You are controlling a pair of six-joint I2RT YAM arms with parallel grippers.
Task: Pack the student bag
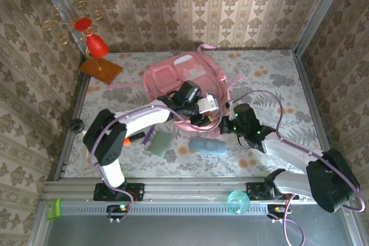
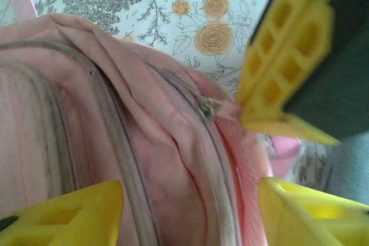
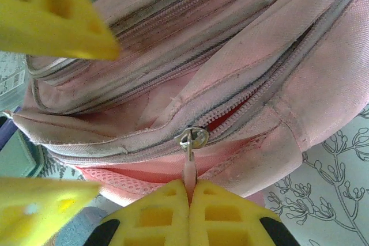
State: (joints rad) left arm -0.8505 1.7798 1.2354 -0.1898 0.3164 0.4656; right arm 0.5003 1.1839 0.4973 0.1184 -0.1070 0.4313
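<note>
Pulling on that thin pink pull tab (image 3: 189, 169) is your weak spot. Your right gripper (image 3: 190, 191) is pinched shut on just its end, and an angled tug could slip it free. Beyond it, your left gripper (image 2: 189, 211) stands open over the student bag (image 1: 179, 76), holding nothing, so the soft fabric may drag along instead of opening. The bag lies in the middle of the table (image 1: 277, 84), reaching toward its far side.

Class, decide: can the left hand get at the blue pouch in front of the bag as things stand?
Probably yes: the left hand is open and empty, and the blue pouch lies uncovered close by.
</note>
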